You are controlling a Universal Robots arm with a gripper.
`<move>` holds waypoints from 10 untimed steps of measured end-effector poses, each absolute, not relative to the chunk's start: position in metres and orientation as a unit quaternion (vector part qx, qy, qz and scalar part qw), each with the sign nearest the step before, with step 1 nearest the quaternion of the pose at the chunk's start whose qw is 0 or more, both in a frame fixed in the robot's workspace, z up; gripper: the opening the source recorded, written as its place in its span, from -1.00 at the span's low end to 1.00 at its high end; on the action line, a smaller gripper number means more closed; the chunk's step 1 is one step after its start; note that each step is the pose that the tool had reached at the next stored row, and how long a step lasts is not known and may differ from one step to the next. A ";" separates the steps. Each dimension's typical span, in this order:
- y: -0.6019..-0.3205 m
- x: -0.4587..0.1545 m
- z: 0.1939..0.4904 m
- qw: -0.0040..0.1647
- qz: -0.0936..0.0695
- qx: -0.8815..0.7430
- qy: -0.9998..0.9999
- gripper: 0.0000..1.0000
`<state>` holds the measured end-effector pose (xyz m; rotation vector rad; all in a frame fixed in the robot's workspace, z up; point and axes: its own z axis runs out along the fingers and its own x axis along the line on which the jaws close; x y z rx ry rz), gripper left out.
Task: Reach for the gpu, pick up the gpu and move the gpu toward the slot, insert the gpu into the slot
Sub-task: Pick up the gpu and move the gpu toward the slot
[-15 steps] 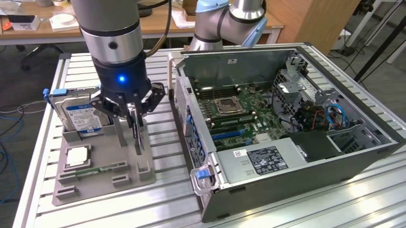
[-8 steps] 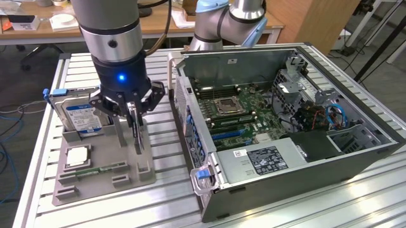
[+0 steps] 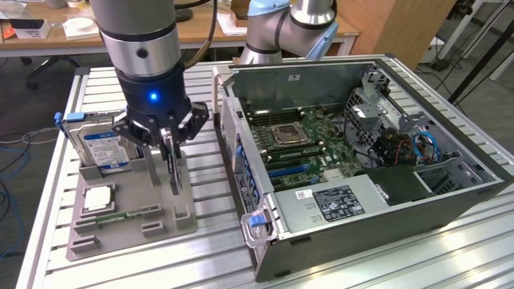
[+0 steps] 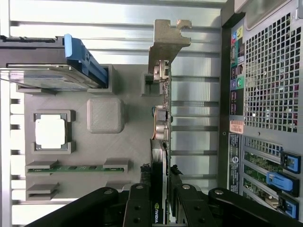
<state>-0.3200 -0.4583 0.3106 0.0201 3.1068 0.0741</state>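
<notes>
Wooden desk [image 3: 185,36] and cabinet [image 3: 405,24] behind; blue cables [image 3: 16,147] on grey floor [image 3: 24,102].

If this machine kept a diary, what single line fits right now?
stage: grasp | tool: closed on card | card: upright in grey holder | computer: open, beside holder

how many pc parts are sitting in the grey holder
4: hard drive standing on edge, cpu flat beside it, memory stick on its long edge past the cpu, gpu upright on the side nearer the computer case. None looks hidden.
</notes>
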 end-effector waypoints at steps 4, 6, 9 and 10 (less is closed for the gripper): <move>-0.458 -0.320 0.312 0.017 0.024 0.006 1.000 -0.48; -0.458 -0.320 0.312 0.017 0.024 0.006 1.000 -0.48; -0.458 -0.320 0.313 0.017 0.024 0.006 1.000 -0.48; -0.458 -0.320 0.314 0.017 0.024 0.006 1.000 -0.48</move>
